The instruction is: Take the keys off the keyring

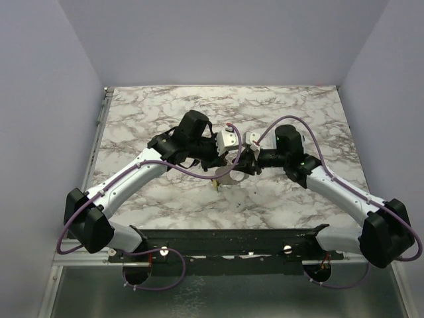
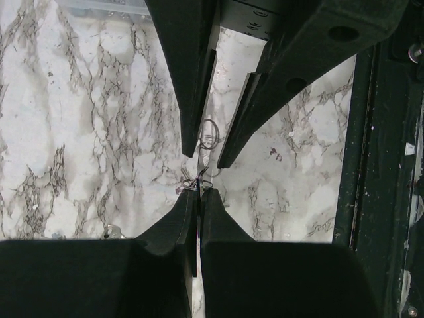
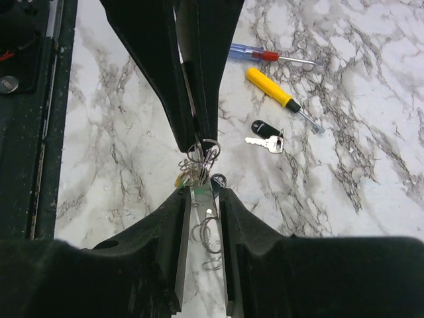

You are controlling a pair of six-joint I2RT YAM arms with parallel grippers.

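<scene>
The left tool (image 2: 198,197) is pressed shut. The keyring (image 3: 202,154) is pinched at its tips and held clear of the table (image 3: 119,132). The right tool (image 3: 201,192) is brought up tip to tip against it from the 3 o'clock side in the top view. Its jaws are seen parted, with thin wire loops and a pale greenish tag in the gap, and no grip on them can be made out. The keys (image 3: 183,177) are bunched on the ring between the two tools, near the table's centre. In the right wrist view a yellowish head is seen at the ring's 8 o'clock and a black one at its 4 o'clock. A loose key (image 3: 265,143) with a black tag is laid flat on the table at 2 o'clock from the ring, apart from it. Farther out toward 1 o'clock, a yellow screwdriver (image 3: 271,87) and a blue-and-red screwdriver (image 3: 265,54) are laid near each other.
</scene>
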